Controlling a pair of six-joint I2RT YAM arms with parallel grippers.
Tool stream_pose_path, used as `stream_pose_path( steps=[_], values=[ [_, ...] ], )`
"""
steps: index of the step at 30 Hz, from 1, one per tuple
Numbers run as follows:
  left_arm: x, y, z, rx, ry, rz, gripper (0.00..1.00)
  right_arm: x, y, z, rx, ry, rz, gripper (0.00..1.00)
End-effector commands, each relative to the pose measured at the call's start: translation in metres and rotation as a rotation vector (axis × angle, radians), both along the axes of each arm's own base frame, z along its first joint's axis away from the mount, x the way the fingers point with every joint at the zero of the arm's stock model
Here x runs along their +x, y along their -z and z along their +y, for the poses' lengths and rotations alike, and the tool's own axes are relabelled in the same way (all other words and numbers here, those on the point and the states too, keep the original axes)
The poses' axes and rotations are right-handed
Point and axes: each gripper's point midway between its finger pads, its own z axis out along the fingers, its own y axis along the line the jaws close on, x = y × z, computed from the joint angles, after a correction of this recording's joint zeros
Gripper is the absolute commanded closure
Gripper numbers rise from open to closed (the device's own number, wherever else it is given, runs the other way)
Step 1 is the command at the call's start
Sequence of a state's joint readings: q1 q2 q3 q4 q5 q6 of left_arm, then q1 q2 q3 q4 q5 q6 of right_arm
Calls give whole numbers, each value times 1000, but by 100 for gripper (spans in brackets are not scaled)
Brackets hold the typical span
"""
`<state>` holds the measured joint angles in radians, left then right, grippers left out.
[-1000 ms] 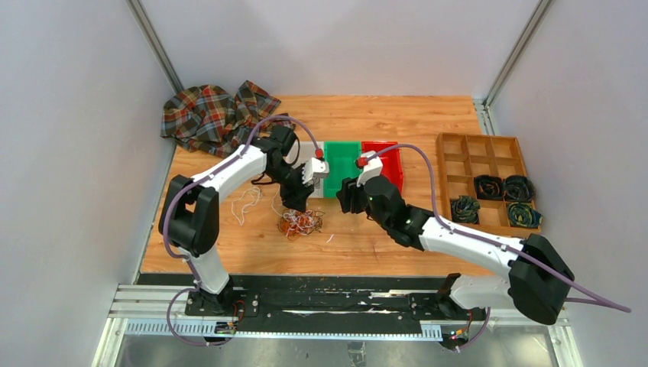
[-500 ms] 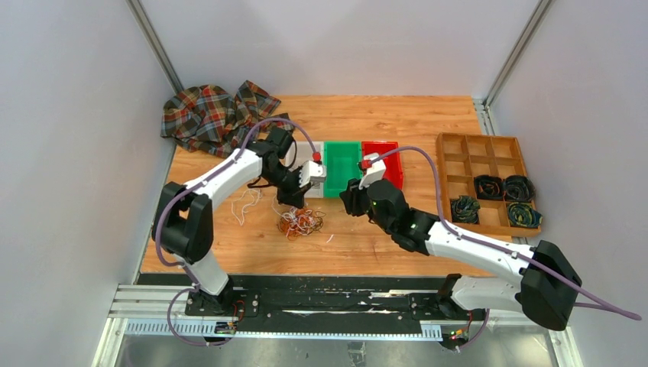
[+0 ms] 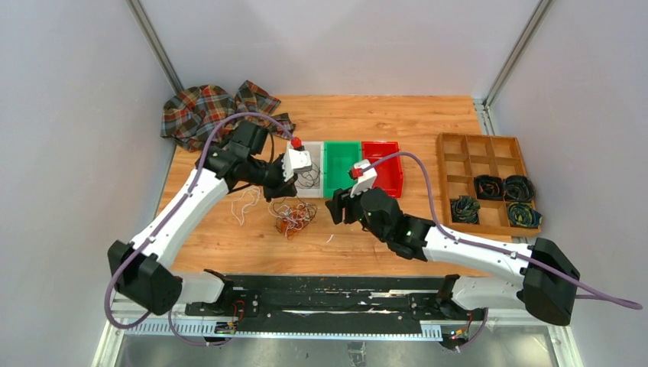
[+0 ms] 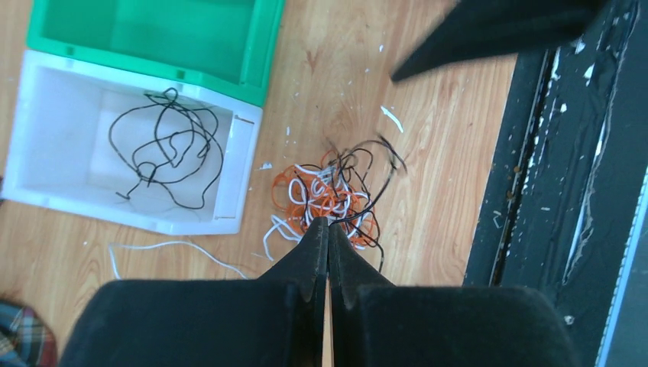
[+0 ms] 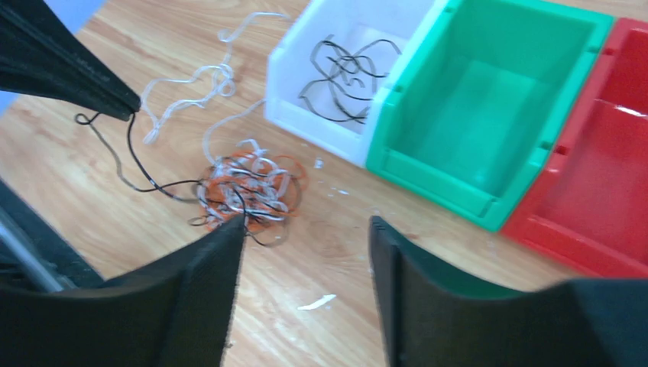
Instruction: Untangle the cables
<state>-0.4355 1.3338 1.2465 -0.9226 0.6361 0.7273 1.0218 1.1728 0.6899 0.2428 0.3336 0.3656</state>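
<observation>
The cables lie as a tangle (image 3: 296,218) of orange, white and black wires on the wooden table, also in the left wrist view (image 4: 336,195) and the right wrist view (image 5: 248,187). My left gripper (image 3: 273,191) (image 4: 328,222) hangs just left of and above the tangle, shut on a black cable (image 5: 141,164) that runs from its tip (image 5: 131,111) down into the heap. My right gripper (image 3: 336,210) (image 5: 306,222) is open and empty, just right of the tangle, its left finger (image 5: 206,275) at the heap's edge.
A white bin (image 3: 319,147) (image 4: 241,168) (image 5: 306,115) holds loose black cables. Green (image 3: 341,168) and red (image 3: 386,164) bins stand beside it. A loose white cable (image 3: 244,202) lies left of the tangle. Plaid cloth (image 3: 210,111) at back left, wooden compartment tray (image 3: 477,153) at right.
My left gripper closed on a black cable at the tangle and drew back up and left, stretching it out. The right gripper shifted left toward the heap.
</observation>
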Motion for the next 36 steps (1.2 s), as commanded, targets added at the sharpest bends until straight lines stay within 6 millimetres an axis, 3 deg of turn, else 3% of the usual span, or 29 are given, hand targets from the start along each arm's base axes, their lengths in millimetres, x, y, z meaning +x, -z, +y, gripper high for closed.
stream_pose_path(
  steps=[1,6,14,22,26,32,36],
  values=[
    [-12,-33,1,-65,-66,-26,99,-13,-32,29,68,-74,-92,33],
    [-17,-68,2,-123,-124,-54,99,-29,-64,63,91,-142,-167,27],
    [-30,-86,6,-115,-123,-65,99,-35,-79,83,110,-172,-216,26],
    [-54,-123,6,-147,-69,-81,99,-12,-92,77,98,-52,-309,39],
    [-66,-143,4,-173,-43,-100,99,-5,-99,88,88,-52,-343,44],
    [-72,-177,0,-227,-19,-152,100,2,-98,108,80,-62,-354,44],
    [-73,-197,-1,-248,-10,-182,100,4,-78,113,46,-66,-336,46]
  ],
)
